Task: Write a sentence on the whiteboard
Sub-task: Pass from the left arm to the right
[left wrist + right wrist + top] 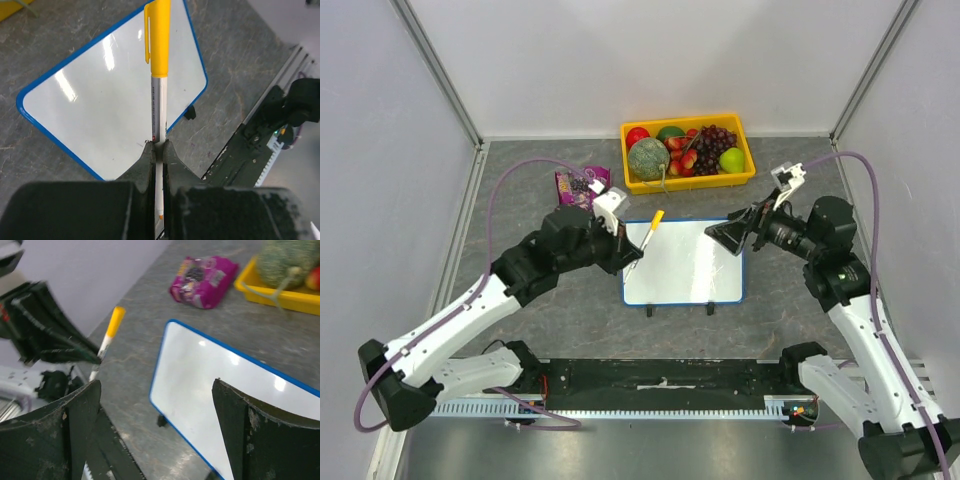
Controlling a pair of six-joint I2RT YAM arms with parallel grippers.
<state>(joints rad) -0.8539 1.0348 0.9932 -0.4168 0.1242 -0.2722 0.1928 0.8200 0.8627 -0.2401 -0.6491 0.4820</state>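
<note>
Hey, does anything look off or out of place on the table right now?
One thing: the marker clamped in the left gripper has its yellow cap on, so it cannot write, and the whiteboard is blank. Nothing looks spilled or damaged.

White arm links (450, 325), black joints (565, 245), purple cables (535, 162), scuffed dark fingers (75, 440)

table (570, 320): grey | whiteboard (690, 265) (on small black feet) | yellow tray (688, 184) of fruit | purple snack bag (576, 184)
</note>
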